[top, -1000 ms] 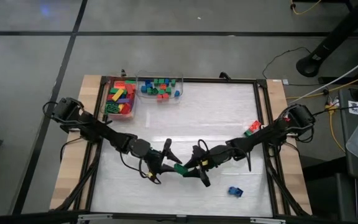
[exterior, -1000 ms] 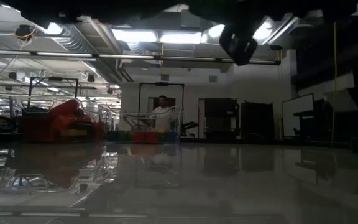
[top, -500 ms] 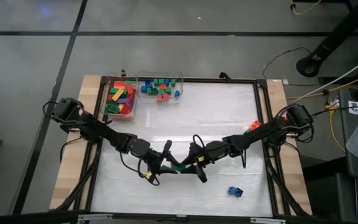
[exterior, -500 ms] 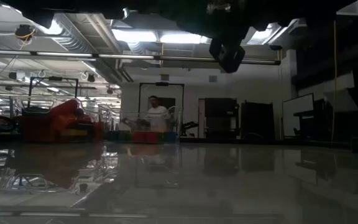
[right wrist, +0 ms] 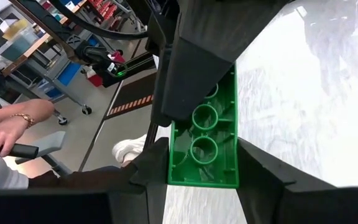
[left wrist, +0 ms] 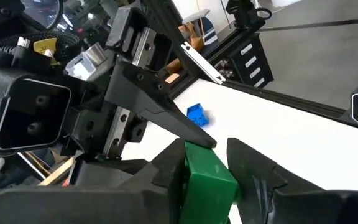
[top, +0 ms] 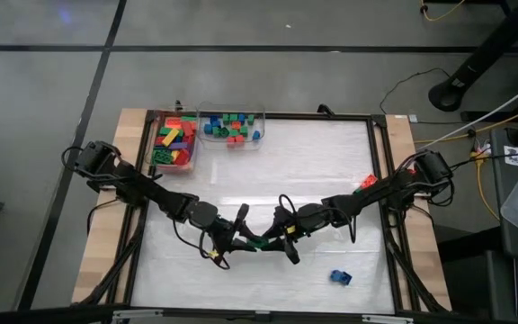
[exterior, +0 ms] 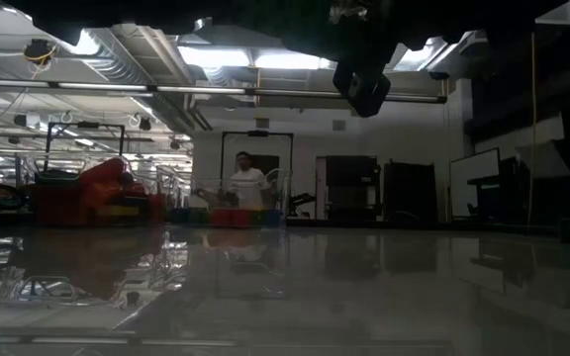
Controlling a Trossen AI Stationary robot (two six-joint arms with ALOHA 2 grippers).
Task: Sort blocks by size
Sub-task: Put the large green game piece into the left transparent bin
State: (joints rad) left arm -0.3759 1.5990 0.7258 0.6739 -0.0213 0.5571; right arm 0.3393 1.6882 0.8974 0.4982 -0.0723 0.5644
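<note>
My table (top: 322,171) has a white top inside a black frame, with bare wood strips along both sides. Two clear bins (top: 232,128) sit side by side at its far left corner. Cables (top: 502,117) trail over the grey floor to my right. Across the room a person (exterior: 246,184) stands by a rack.
</note>
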